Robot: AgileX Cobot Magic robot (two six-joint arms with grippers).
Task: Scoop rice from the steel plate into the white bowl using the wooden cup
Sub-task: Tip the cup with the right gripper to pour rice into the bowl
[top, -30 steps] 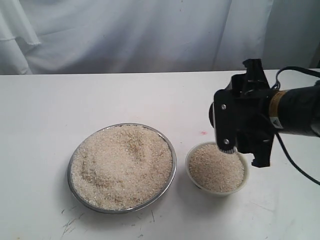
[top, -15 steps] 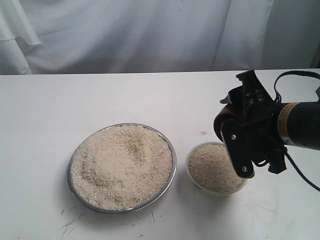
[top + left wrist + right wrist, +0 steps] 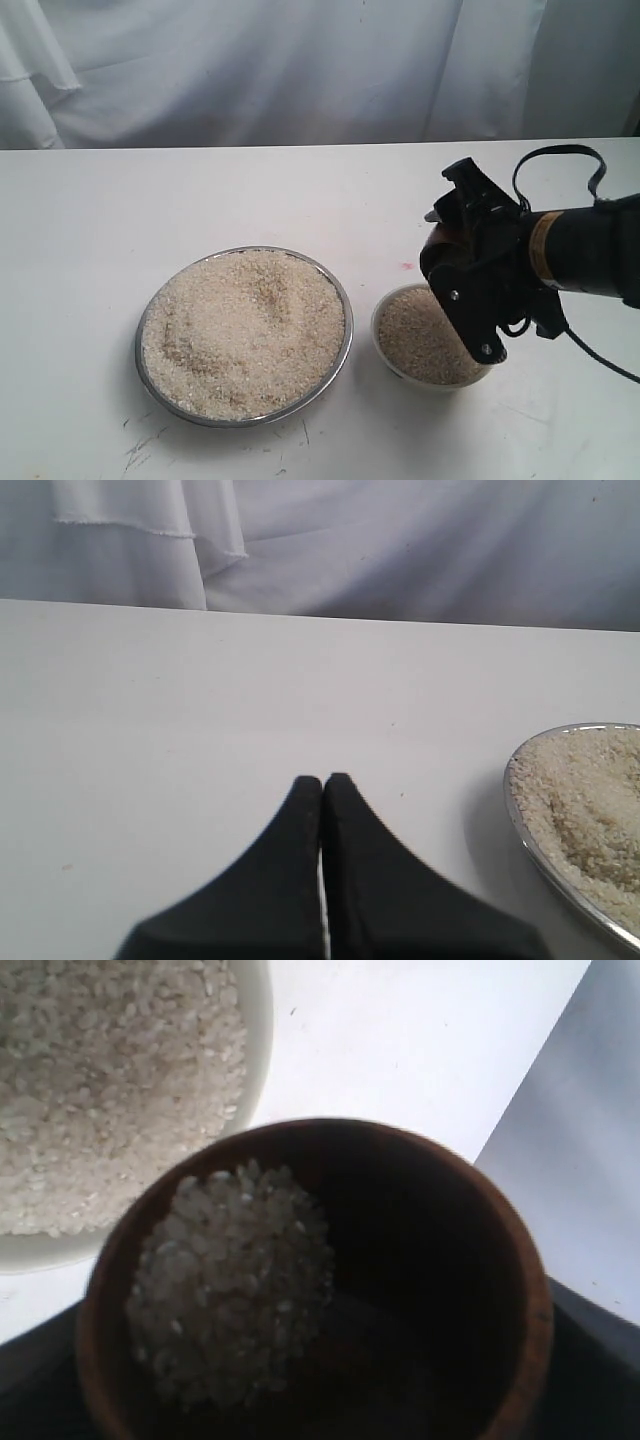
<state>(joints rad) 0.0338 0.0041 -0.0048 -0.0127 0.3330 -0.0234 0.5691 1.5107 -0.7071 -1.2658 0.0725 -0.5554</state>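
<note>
The steel plate [image 3: 147,322] lies left of centre, heaped with rice [image 3: 245,330]; its rim [image 3: 535,845] also shows in the left wrist view. The white bowl [image 3: 382,350] to its right holds rice [image 3: 420,335]. My right gripper [image 3: 465,290] hangs over the bowl's right side, shut on the wooden cup [image 3: 437,243], which is tilted toward the bowl. In the right wrist view the wooden cup [image 3: 510,1260] fills the frame with a clump of rice [image 3: 235,1280] inside, next to the bowl [image 3: 255,1020]. My left gripper [image 3: 323,780] is shut and empty, over bare table left of the plate.
A white cloth backdrop [image 3: 300,70] hangs behind the table's far edge. A small red mark [image 3: 407,266] lies on the table behind the bowl. The right arm's black cable [image 3: 560,155] loops above the wrist.
My right gripper has rotated and come down a little over the bowl, tipping the wooden cup toward it. The plate, bowl and left gripper have not moved.
</note>
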